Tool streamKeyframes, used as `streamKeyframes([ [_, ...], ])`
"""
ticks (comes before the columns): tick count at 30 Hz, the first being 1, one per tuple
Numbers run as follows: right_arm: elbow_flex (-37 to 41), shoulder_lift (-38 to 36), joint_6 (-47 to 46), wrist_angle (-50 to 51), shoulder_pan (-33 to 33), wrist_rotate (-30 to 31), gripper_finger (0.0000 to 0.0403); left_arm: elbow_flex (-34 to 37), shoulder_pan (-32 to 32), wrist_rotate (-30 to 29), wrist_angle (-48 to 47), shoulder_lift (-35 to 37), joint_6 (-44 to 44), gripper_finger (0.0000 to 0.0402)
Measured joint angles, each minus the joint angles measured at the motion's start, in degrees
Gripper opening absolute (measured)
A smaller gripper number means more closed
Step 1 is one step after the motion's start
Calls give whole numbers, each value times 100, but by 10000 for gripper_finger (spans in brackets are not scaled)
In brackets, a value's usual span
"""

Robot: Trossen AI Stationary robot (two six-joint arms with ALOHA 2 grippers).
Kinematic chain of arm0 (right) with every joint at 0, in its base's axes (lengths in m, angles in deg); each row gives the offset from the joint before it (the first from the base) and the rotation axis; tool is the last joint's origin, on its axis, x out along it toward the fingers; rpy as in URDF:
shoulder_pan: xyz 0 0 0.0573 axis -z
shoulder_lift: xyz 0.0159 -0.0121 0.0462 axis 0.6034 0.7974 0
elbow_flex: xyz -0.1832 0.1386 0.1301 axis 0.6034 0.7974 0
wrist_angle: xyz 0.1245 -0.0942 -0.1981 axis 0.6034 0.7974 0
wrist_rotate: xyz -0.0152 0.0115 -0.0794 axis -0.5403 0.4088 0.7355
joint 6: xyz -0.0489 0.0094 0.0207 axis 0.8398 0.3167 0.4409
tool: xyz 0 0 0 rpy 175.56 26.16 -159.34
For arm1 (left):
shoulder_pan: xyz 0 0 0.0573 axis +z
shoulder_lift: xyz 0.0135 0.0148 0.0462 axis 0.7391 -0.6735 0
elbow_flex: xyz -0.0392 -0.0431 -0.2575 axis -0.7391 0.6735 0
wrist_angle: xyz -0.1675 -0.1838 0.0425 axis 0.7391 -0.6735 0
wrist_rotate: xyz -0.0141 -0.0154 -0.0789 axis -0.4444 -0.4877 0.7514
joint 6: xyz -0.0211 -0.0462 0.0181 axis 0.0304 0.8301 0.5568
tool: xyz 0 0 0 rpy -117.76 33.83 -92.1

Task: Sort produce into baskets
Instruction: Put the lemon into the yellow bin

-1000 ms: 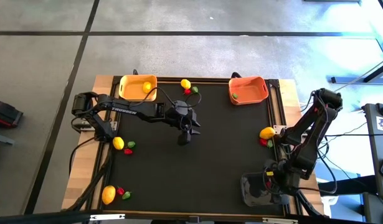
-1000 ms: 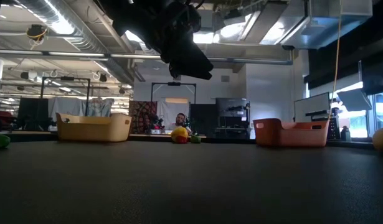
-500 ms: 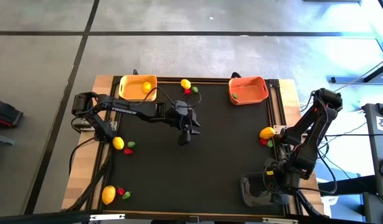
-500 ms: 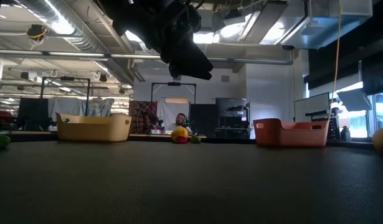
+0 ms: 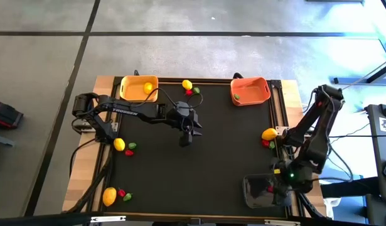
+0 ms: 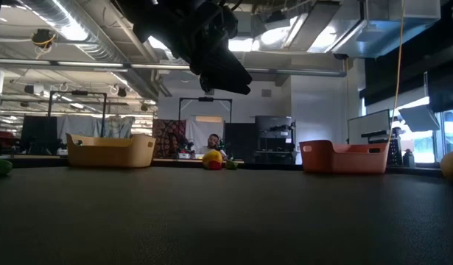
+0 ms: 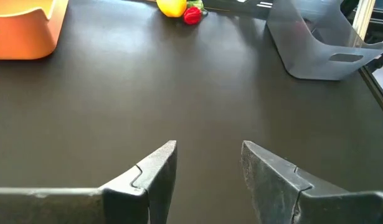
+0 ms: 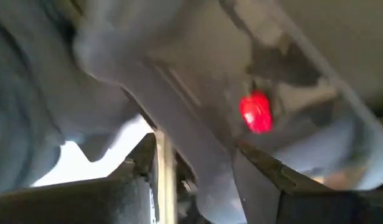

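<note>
My right gripper (image 8: 197, 171) hangs open over the dark grey basket (image 5: 249, 189) at the near right corner. A red piece (image 8: 256, 112) lies inside that basket, below the fingers and free of them. My left gripper (image 7: 207, 158) is open and holds nothing above the middle of the black mat (image 5: 186, 135). The yellow basket (image 5: 139, 88) at the far left holds a lemon (image 5: 147, 88). A green piece (image 5: 236, 97) sits in the orange-red basket (image 5: 250, 90) at the far right. Further lemons with red and green pieces lie on the mat.
Loose groups of produce lie at the far middle (image 5: 187, 85), by the right edge (image 5: 268, 134), by the left edge (image 5: 119, 144) and at the near left corner (image 5: 109, 196). A wide bare stretch of mat lies between them. The room beyond the table holds racks and screens.
My right arm has risen a little above the grey basket. My left arm has kept still, and none of the produce on the mat has moved.
</note>
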State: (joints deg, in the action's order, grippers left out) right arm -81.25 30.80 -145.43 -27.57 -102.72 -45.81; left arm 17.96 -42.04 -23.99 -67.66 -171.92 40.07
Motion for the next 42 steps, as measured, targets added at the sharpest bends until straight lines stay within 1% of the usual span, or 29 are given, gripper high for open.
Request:
streamKeyframes([
  [4,-270,-199,365,445,1,978,138,0,1,0,1,0,-1,175],
  [9,-314,-297,831,848,82,1996,138,0,-1,0,3,0,2,175],
  [15,-314,-295,1955,1083,592,2839,138,0,1,0,3,0,6,175],
  [19,-314,-295,2893,1108,1043,3191,138,0,-1,-1,14,0,-19,175],
  [22,-314,-295,3318,1288,1447,3222,141,0,3,-2,16,0,-33,175],
  [24,-314,-292,3432,1536,1708,3199,151,0,3,-2,16,0,-19,175],
  [32,-312,-292,3554,2917,2679,3096,218,0,3,-2,16,0,-13,175],
  [36,-312,-292,4264,3268,3215,2700,232,0,5,-2,16,0,-12,175],
  [42,-310,-271,5542,3431,4284,1959,233,-1,5,-2,15,0,-9,175],
])
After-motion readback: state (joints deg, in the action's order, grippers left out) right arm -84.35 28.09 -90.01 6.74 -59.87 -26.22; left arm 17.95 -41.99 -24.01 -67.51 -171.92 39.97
